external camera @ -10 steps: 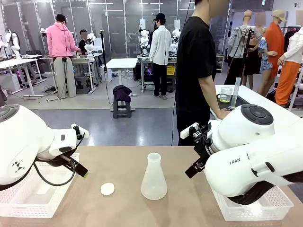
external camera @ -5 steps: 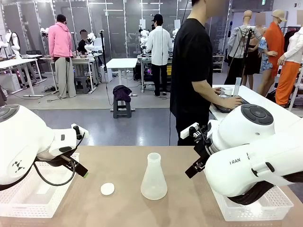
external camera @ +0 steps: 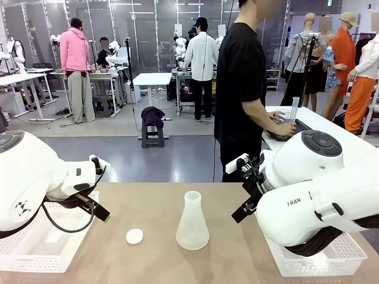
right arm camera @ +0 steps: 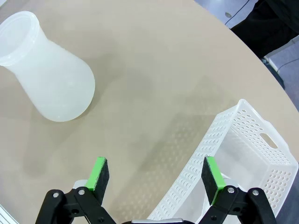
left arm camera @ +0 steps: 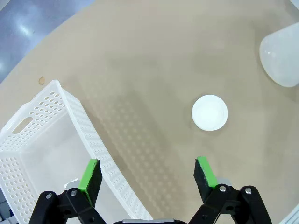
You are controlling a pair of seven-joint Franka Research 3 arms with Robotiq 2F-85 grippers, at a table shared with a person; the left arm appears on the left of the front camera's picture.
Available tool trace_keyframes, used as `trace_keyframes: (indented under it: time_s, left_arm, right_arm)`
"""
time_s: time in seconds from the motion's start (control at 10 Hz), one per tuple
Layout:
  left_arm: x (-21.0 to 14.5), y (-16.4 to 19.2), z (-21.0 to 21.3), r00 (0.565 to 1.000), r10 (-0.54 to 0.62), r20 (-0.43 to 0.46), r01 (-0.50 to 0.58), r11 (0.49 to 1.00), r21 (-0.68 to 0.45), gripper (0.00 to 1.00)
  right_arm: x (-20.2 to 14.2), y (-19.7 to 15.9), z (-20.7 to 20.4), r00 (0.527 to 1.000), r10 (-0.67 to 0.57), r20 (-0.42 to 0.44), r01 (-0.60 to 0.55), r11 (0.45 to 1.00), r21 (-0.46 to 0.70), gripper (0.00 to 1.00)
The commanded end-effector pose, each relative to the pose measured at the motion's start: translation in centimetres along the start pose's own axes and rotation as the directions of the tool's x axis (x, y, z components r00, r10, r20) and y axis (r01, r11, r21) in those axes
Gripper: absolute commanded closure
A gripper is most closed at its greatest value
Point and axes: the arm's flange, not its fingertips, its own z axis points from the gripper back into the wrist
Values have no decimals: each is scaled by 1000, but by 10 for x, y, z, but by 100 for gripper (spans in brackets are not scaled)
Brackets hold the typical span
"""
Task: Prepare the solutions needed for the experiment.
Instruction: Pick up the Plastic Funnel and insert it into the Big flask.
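Since the earlier frames, the person (external camera: 240,77) at the far side has moved. The body has shifted left, and the hand (external camera: 285,127) now rests on the white side table (external camera: 331,127), beside a tall clear cylinder (external camera: 294,109). A second ago I saw the beaker holding the solutions at that spot. That hand and forearm now cover it, and I cannot make out the liquid. Both arms sit where they were.

Left gripper (left arm camera: 147,161): I read the fingers as spread wide and holding nothing. It hangs over the tan table (external camera: 148,201), with the rim of the left basket (left arm camera: 70,100) under one finger. The white cap (left arm camera: 210,112) lies ahead of it on the table, apart from both fingers.

Right gripper (right arm camera: 155,161): fingers spread wide, nothing between them. It hangs above the table and the wall of the right basket (right arm camera: 219,135).

The frosted flask (external camera: 192,222) stands upright mid-table, near the cap and to its right.
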Motion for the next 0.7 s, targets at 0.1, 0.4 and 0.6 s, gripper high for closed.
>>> trace_keyframes:
  time_s: [0.1, 0.4, 0.6]
  left_arm:
    - [0, 0, 0, 1000, 0, 0, 0, 1000, 0, 0]
    - [0, 0, 0, 1000, 0, 0, 0, 1000, 0, 0]
    - [0, 0, 0, 1000, 0, 0, 0, 1000, 0, 0]
  right_arm:
    - [0, 0, 0, 1000, -2, 0, 2, 1000, 0, 0]
    - [0, 0, 0, 1000, -2, 0, 2, 1000, 0, 0]
    - [0, 0, 0, 1000, -2, 0, 2, 1000, 0, 0]
